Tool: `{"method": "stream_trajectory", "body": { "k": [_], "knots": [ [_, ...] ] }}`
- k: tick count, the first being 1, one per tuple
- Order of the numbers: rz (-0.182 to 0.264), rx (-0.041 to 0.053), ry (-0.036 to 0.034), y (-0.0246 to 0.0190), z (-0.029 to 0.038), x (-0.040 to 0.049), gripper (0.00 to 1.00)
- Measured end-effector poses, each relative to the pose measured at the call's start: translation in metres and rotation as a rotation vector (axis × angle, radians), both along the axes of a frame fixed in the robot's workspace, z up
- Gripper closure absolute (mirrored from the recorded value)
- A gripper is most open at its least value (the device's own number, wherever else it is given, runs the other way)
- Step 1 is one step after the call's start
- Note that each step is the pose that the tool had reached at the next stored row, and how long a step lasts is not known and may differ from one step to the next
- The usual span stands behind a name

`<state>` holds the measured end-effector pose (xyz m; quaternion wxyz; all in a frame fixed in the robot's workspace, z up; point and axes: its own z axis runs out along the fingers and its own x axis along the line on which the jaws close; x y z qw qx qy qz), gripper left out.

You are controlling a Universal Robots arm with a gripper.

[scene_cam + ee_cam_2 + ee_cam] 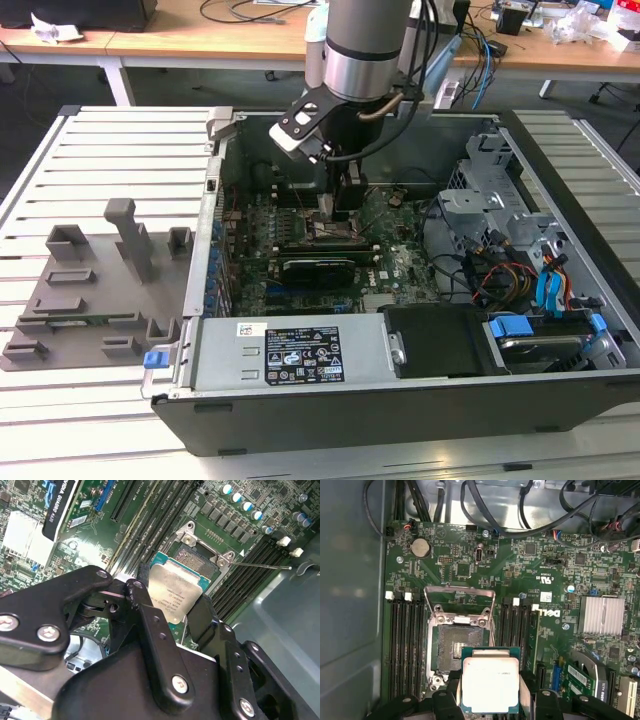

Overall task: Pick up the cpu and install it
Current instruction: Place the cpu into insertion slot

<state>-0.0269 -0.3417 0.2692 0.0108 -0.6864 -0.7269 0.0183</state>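
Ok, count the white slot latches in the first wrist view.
4: two latches on one side of the socket, two on the other. The tool and cpu may hide more.

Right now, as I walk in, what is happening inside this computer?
The robot arm reaches down into the open computer case. Its gripper is shut on the cpu, with a finger on each of two opposite edges. The cpu hangs just over the socket on the motherboard, and the socket's metal frame is lifted open. The cpu is not yet seated: bare socket contacts show beside it.
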Motion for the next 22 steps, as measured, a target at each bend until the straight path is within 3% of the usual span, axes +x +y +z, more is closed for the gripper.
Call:
{"method": "stream_trajectory", "body": {
  "k": [6,12,22],
  "knots": [
    [0.0,-0.0002,0.0001,0.0032,-0.0054,0.0,0.45],
    [0.0,0.0001,0.0,0.0139,-0.0134,0.0003,0.45],
    [0.0,0.0,0.0001,0.015,-0.0198,0.0007,0.45]
  ]
}}
